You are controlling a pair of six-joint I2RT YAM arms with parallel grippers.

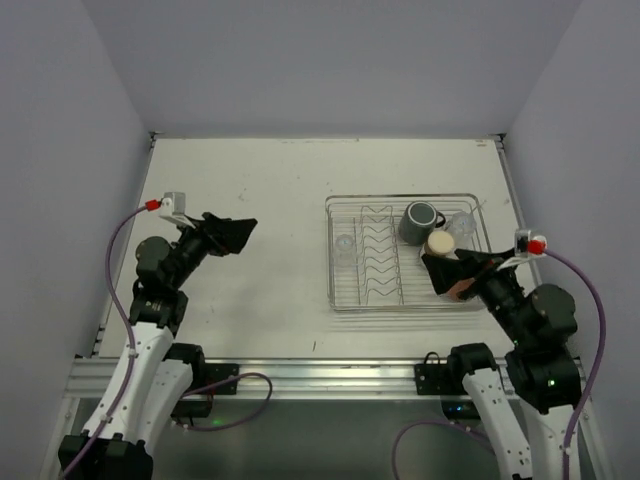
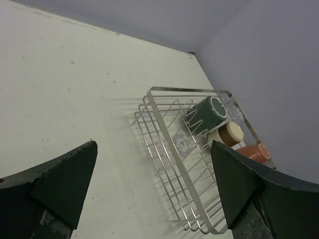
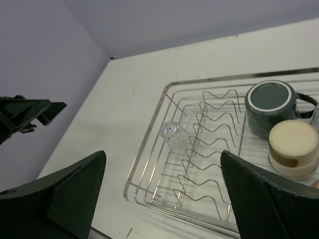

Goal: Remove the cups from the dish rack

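All 5 cups sit in the rack point(image 1: 400, 197). Both grippers are spread, empty: left gripper point(image 1: 228, 235) well apart, right gripper point(image 1: 458, 272) over the pink cup point(image 2: 253, 151). Closing carelessly there could knock the cream cup point(image 1: 438, 244) beside it.

We see two matching arms. The left arm point(image 1: 140, 365) and right arm point(image 1: 535, 325) have white lower links and bulky black joint housings. A purple cable point(image 1: 112, 265) loops from a small white box with a red cap point(image 1: 153, 204) on each wrist. The left gripper point(image 1: 238, 235) and right gripper point(image 1: 440, 272) are matt black, with broad wedge-shaped fingers point(image 2: 60, 179). A small green dot point(image 1: 548, 383) near the left arm's base may be a status light.
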